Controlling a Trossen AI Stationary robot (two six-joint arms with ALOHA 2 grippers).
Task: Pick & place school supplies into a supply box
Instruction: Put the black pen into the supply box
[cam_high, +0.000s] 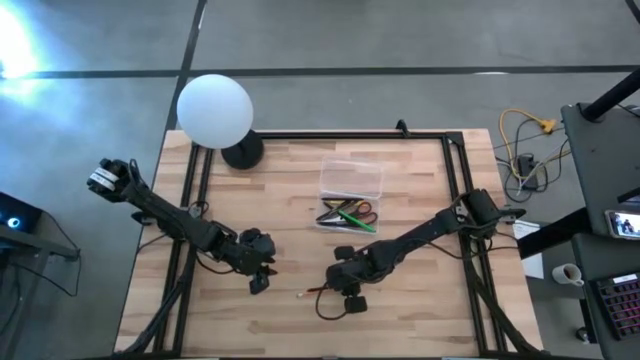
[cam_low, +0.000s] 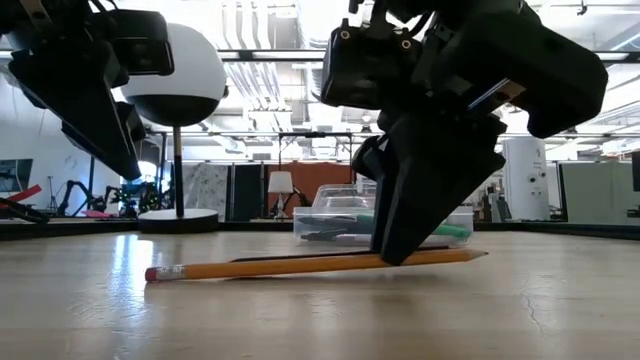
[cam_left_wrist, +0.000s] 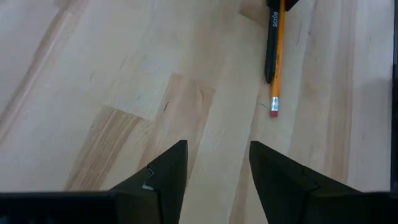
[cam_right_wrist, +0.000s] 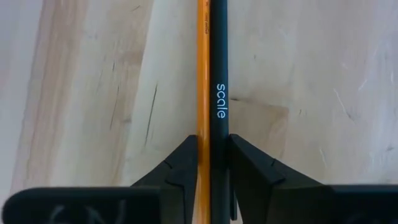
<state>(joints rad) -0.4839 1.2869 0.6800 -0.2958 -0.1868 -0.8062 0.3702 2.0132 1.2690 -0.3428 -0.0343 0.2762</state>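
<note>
Left gripper (cam_high: 262, 278) hovers at about eight o'clock on the table (cam_high: 420, 310), fingers partly open, nothing between them. Moving right, the right gripper (cam_high: 345, 288) is down at six o'clock, pinching the pencil (cam_low: 300, 266) and a dark pen (cam_right_wrist: 219, 81) side by side. The box (cam_high: 351, 180) sits toward twelve, near center, with supplies inside it at its near edge.

To do this well, I'd say lift straight up and level so both sticks stay trapped together. The grip looks off-centre, so watch for tilting.

Right wrist view shows two sticks between the fingers. The low view shows the pencil with its eraser end on the wood and the tip slightly raised. Left wrist view catches the eraser end clearly.
</note>
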